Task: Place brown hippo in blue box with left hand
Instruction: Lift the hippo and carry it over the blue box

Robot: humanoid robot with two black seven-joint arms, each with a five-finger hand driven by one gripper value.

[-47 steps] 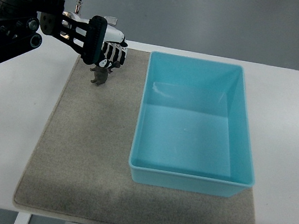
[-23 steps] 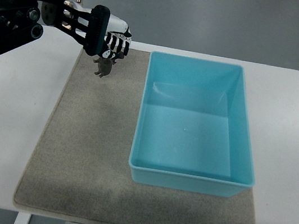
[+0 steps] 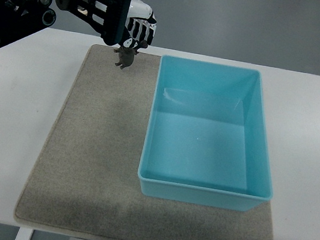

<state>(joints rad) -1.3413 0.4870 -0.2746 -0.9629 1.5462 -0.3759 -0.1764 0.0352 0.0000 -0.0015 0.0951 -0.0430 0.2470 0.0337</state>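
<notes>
Hanging from your left hand, the brown hippo dangles just under the curled fingers, which pinch it from above, clear of the grey mat at its far edge. What matters for you now is that the blue box lies to the right of the toy, its far-left corner just beside it, with the open interior stretching right and nearer. Judging from this, you need a carry to the right, over the rim. No right arm shows.
</notes>
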